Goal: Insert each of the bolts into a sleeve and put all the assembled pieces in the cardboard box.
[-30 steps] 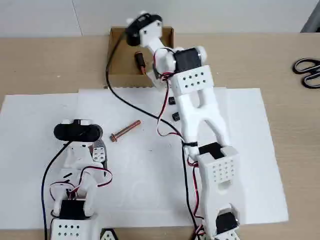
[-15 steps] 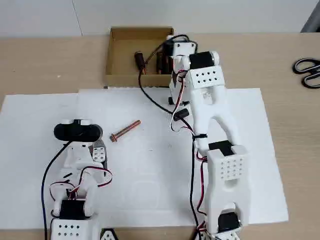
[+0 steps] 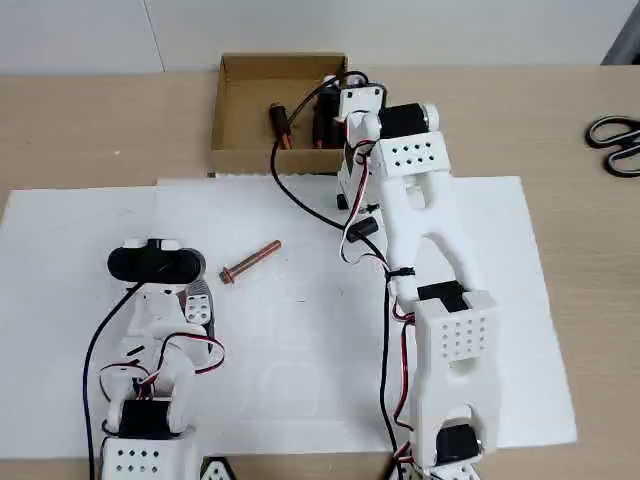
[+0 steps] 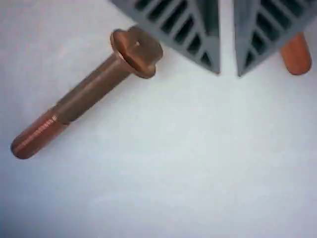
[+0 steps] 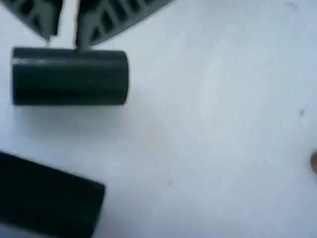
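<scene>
A copper bolt [image 3: 250, 262] lies on the white paper [image 3: 90, 260], just ahead of my left gripper [image 3: 197, 300]. In the left wrist view the bolt [image 4: 89, 89] lies beside that gripper [image 4: 228, 73], whose fingers stand nearly together with nothing between them. My right arm [image 3: 410, 160] bends down at the paper's far edge, next to the cardboard box [image 3: 228, 110]. Its gripper [image 5: 63, 42] is shut, tips right at a black sleeve [image 5: 69, 77], with a second sleeve [image 5: 47, 198] close by. One sleeve [image 3: 343, 202] peeks out beside the arm. An assembled piece [image 3: 280, 122] lies in the box.
Scissors [image 3: 615, 140] lie at the far right on the wooden table [image 3: 100, 130]. Black and red cables [image 3: 300, 200] trail from the right arm across the paper between the box and the bolt. Bare paper spreads between the two arms.
The right arm has drawn back from over the box and come down at the paper's far edge by the sleeves. The assembled piece stays in the box. The left arm and bolt have not moved.
</scene>
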Motion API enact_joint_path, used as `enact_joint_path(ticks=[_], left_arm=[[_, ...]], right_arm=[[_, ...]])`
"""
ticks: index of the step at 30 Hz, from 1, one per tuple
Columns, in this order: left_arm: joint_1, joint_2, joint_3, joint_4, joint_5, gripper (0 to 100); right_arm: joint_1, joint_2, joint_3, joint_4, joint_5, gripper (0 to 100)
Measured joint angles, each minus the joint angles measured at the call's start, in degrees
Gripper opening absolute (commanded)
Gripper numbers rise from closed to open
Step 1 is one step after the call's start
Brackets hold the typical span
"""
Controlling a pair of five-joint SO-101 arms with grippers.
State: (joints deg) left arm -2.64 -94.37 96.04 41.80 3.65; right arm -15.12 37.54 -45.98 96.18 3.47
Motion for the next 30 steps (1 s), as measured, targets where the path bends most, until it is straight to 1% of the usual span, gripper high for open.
enact_joint_path(ticks=[3,8,13,18,19,21,22,25,27,30], left_arm=[[0.00,0.00,0.00,0.00,0.00,1],[0.00,0.00,0.00,0.00,0.00,1],[0.00,0.00,0.00,0.00,0.00,1],[0.00,0.00,0.00,0.00,0.00,1],[0.00,0.00,0.00,0.00,0.00,1],[0.00,0.00,0.00,0.00,0.00,1],[0.00,0.00,0.00,0.00,0.00,1],[0.00,0.00,0.00,0.00,0.00,1],[0.00,0.00,0.00,0.00,0.00,1],[0.00,0.00,0.00,0.00,0.00,1]], right_arm=[[-0.79,0.00,0.00,0.00,-6.77,2.3],[-2.02,0.00,0.00,0.00,-21.63,2.3],[-3.34,0.00,0.09,0.00,-32.18,1.8],[-3.16,0.00,0.09,0.00,-48.70,2.2],[-3.25,0.00,0.09,0.00,-50.90,2.3],[-3.96,0.00,0.09,0.00,-52.22,4.5],[-4.48,0.00,0.09,0.00,-52.57,7.2],[-5.45,0.00,0.09,0.00,-53.10,19.5],[-5.54,0.88,0.09,0.00,-53.19,25.6],[-5.63,1.93,0.18,0.00,-53.19,25.8]])
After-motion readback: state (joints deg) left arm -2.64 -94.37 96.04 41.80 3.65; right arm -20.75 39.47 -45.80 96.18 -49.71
